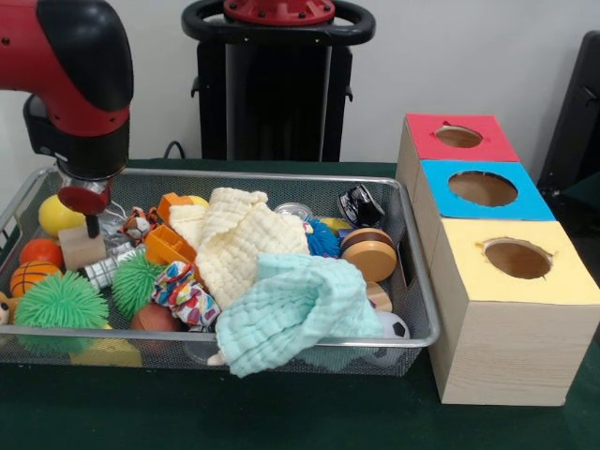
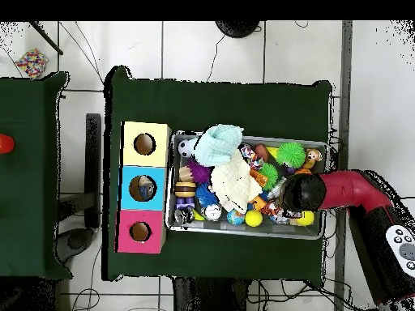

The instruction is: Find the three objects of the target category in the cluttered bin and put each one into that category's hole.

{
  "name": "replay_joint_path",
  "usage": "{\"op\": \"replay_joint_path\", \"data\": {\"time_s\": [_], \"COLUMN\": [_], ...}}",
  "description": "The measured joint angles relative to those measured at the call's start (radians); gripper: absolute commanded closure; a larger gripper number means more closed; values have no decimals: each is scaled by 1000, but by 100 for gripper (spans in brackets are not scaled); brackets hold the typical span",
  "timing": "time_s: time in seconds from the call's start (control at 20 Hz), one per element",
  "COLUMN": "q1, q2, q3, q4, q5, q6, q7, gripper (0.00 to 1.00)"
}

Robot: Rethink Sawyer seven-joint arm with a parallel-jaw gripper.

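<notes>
Searching step: arm low over bin, frame's left. Gripper state: cannot tell. Next, needs target choice.

1. Arm at upper left of front view had a glossy red shell with black joint caps.
2. Wrist ended in a red disc with a thin black stem.
3. Overhead, lower right: grey button panel.

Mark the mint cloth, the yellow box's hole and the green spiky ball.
mint cloth (image 1: 295, 314), front view, middle of the folds
yellow box's hole (image 1: 517, 258), front view, inside the opening
green spiky ball (image 1: 61, 302), front view, centre
</notes>
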Motion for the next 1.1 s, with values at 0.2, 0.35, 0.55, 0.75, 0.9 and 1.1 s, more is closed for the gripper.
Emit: {"op": "replay_joint_path", "data": {"time_s": [0.2,0.35,0.55,0.75,0.9,1.1], "q1": [-19,-24,-27,-30,-36,-48], "q2": [-1,-1,-1,-1,-1,-1], "q3": [9,15,22,32,44,55], "q4": [13,19,27,37,46,60], "q5": [10,12,13,13,13,13], "q6": [-21,-22,-22,-23,-29,-48], "q7": [0,0,0,0,0,0], "gripper": [0,0,0,0,0,0]}}
